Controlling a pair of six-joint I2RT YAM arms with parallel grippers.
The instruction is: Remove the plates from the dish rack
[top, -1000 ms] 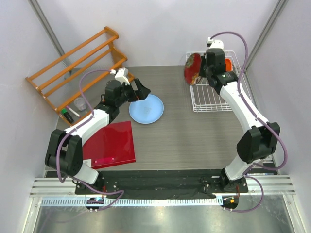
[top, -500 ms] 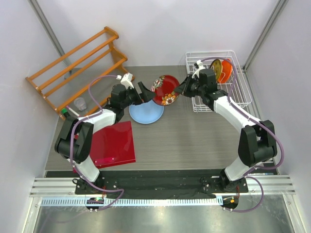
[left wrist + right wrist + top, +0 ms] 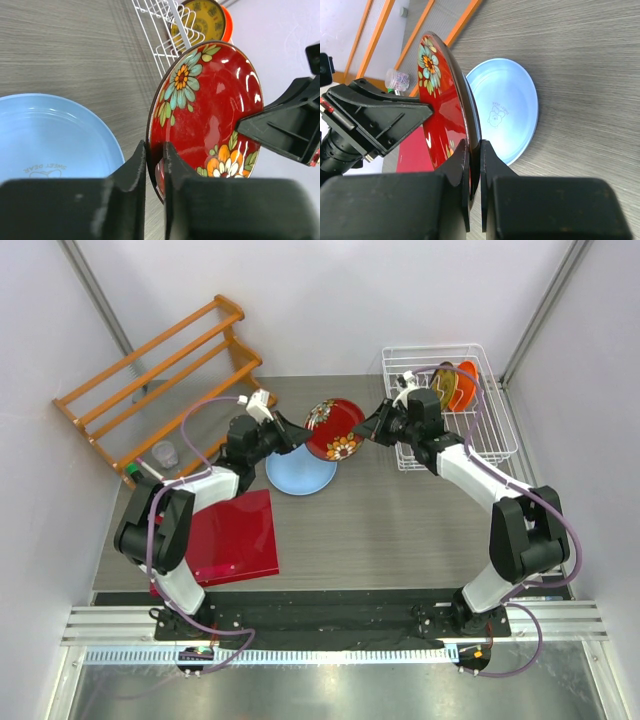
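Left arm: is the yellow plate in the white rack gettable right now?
Probably not. The left hand is shut on the red plate, which the right hand also grips, and the yellow plate stands in the rack beyond both.

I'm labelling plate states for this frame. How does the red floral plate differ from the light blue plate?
The red floral plate is held up tilted, its rim pinched by the left gripper and the right gripper; the light blue plate lies flat on the table, ungripped. The red floral plate is painted with flowers; the light blue plate is plain but for a small printed mark. Both are round.
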